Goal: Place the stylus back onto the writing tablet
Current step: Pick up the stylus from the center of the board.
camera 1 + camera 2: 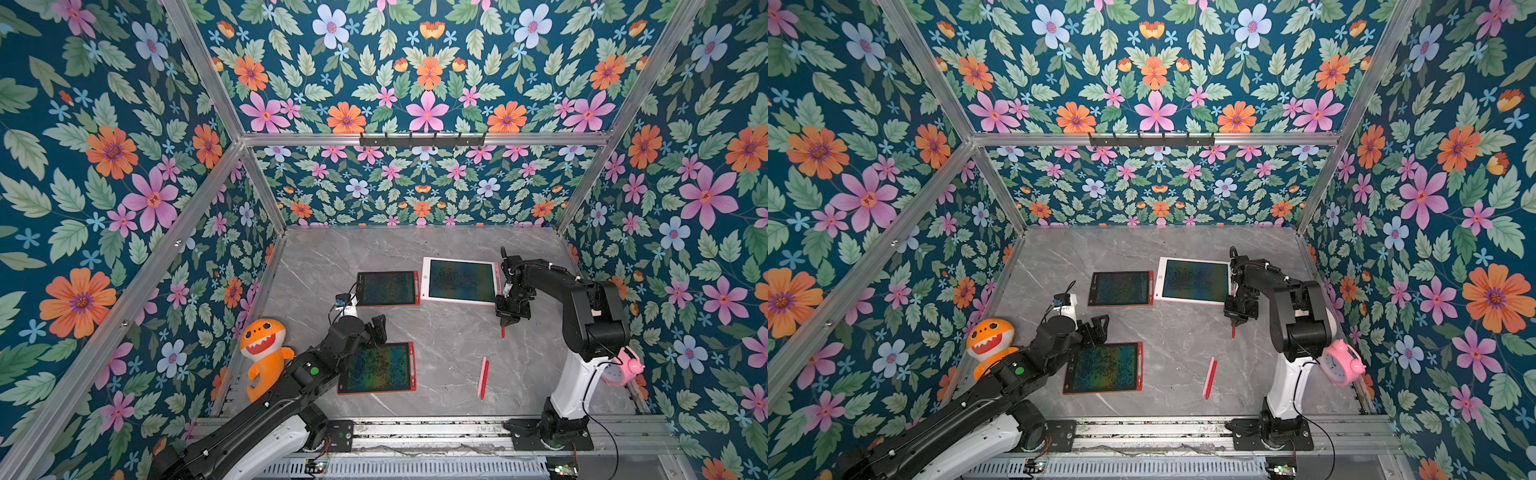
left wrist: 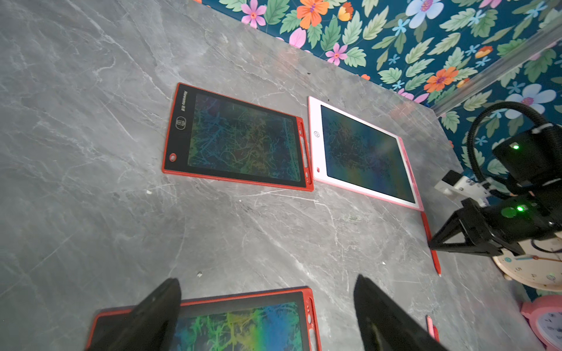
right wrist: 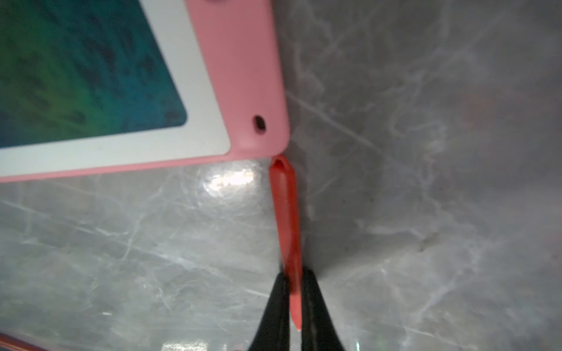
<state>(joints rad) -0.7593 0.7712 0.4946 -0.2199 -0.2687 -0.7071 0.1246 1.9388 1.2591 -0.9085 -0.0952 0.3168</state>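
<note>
**Right gripper** (image 3: pixel 294 279): jaws clenched on the red stylus (image 3: pixel 286 212), pinching the shaft close to its pointed end. Behind the jaws, only the tapered tip protruding. Ahead of the jaws, the rest of the shaft running out low over the marble table (image 3: pixel 425 152); lifted or resting, not determinable. Blunt end just beside the corner of the pink tablet (image 3: pixel 243 76), not on it.

**Step in hand, as judged:** grasp completed; lift and carry pending.

**Next move:**
- Raise the stylus clear of the table, then select the target.
- Judging by the red shaft, prefer a red-framed tablet over the pink one directly ahead of the jaws. Candidates are the far red tablet (image 1: pixel 386 289), past the pink one, and the near red tablet (image 1: pixel 376 368), well apart from the jaws.
- Hold the shaft level and parallel to the holder edge before lowering.

**Left gripper** (image 2: pixel 267 278): jaws released, spread wide, empty, hovering above the near red tablet.

**Two loose styluses** (image 1: pixel 483 378): behind the right jaws, close together. Leave untouched for now.
</note>
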